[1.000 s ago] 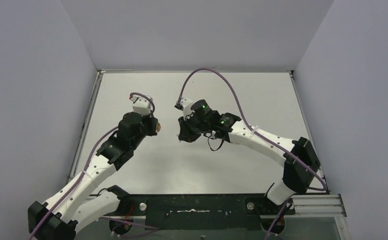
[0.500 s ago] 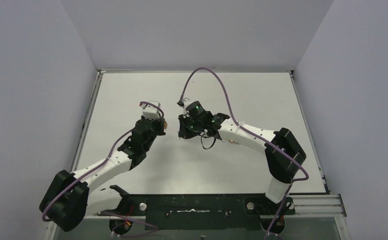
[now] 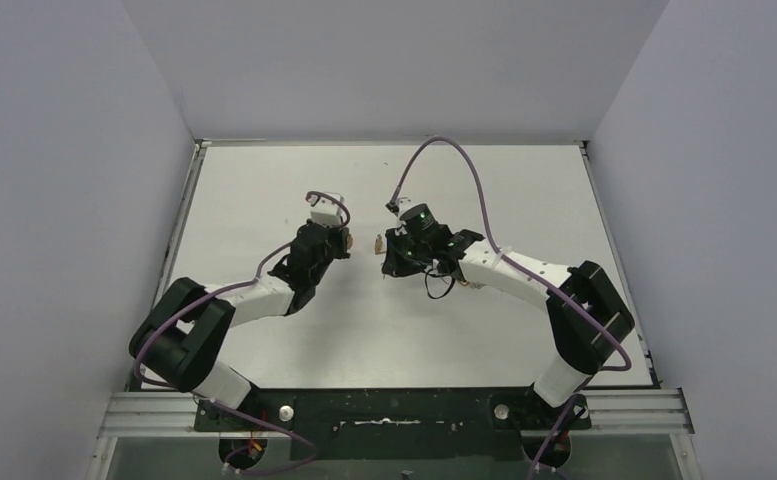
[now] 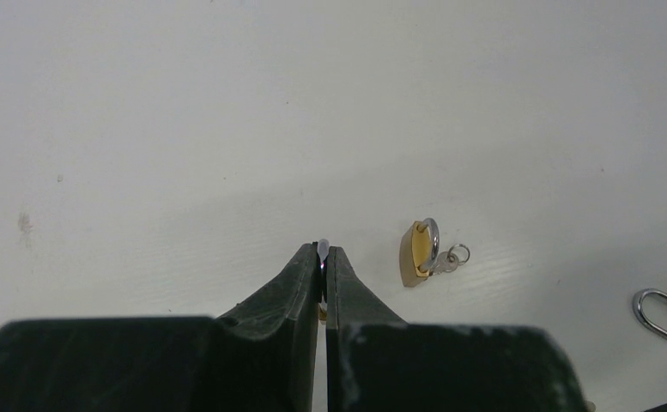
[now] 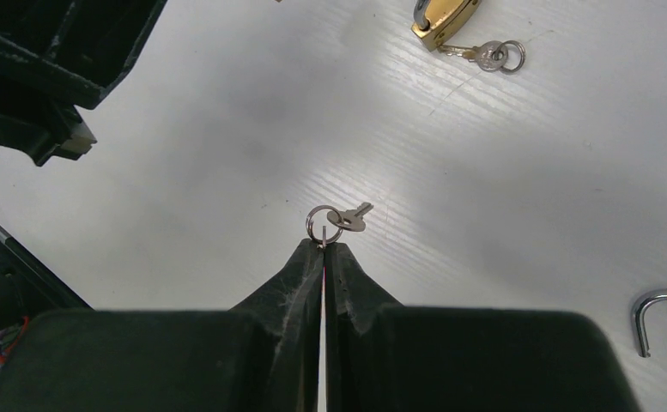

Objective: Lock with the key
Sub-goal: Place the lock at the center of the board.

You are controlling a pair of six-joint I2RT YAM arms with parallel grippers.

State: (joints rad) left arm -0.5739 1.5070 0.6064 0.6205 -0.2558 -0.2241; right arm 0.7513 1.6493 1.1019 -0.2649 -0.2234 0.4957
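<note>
Right jaws pressed together on the ring [image 5: 319, 226] of a small silver key [image 5: 353, 218]; left jaws pressed together on a sliver of silver metal [image 4: 322, 250].
The key sticks out just past the right tips, over the white desk [image 5: 227, 172]. Ahead of it a brass padlock [image 5: 444, 15] lies on the desk with a second key [image 5: 469, 51] in its base. In the left wrist view this padlock lies just to the right of the left tips, not touching them. What the sliver belongs to cannot be told. Farther right lies an open shackle [image 4: 653, 309], its brass body cut off by the picture's edge. From above, the two arms face each other near the desk's middle, tips near but apart.
</note>
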